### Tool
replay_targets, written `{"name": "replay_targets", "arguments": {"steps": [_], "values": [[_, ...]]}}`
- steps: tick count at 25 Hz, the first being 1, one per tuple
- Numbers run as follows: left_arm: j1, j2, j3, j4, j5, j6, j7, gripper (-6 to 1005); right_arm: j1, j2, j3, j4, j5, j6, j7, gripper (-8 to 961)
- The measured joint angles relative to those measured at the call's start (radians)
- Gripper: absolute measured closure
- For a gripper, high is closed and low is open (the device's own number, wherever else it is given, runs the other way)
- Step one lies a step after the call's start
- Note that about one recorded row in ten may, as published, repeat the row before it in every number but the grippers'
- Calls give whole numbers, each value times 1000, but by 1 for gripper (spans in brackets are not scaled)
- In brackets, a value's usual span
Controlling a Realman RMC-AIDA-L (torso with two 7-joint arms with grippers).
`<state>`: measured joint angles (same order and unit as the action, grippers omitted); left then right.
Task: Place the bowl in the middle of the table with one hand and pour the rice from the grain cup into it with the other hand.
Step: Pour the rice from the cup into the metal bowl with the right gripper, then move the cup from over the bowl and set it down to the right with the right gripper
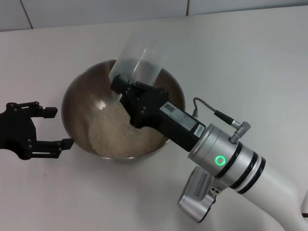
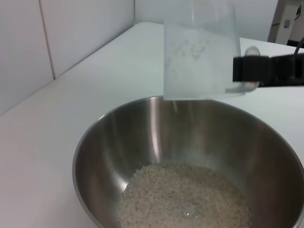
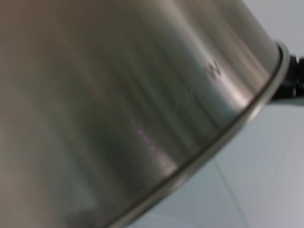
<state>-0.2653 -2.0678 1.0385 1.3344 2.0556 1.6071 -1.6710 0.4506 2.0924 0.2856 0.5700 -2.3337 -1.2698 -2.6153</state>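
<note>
a plain white table fills the scene, with pale wall panels along its far edge. the bowl sits near the table's middle, and the rice lies heaped in its base, toward 6 o'clock of the bowl's interior. the right gripper reaches in from 4 o'clock and is clamped on the grain cup, which is upended above the bowl's rim at 12 o'clock; it looks almost drained, with only a thin trickle under its mouth in the left wrist view. the left gripper rests at 9 o'clock just beside the bowl, fingers spread apart and holding nothing.

the cup is probably light and thin-walled, so a hard squeeze could buckle it; a mid-wall hold suits it. the steel bowl looks stiff and slick, best taken by its rolled rim.

the right gripper's fingertips are partly masked by the cup, the right wrist view shows only the bowl's outer wall, and any grains clinging inside the cup are hard to make out.
</note>
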Motion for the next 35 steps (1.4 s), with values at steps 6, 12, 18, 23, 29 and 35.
{"name": "replay_targets", "arguments": {"steps": [6,12,18,23,29,35], "values": [[-3,0,0,-1,1,0,-1,137,-13,0,32,53,30,11,101,938],[-6,0,0,-1,3,1,0,137,-84,-1,72,238,181,-51,662,937],[-5,0,0,2,1,1,1,137,-132,-7,83,337,411,-60,1114,938],[-6,1,-1,0,1,0,2,137,-162,-13,159,267,418,-79,1630,938],[-5,2,0,2,0,0,1,137,-140,-9,244,31,422,-62,2095,933],[-6,0,0,-1,0,0,1,137,-29,-3,229,-212,420,161,2395,922]]}}
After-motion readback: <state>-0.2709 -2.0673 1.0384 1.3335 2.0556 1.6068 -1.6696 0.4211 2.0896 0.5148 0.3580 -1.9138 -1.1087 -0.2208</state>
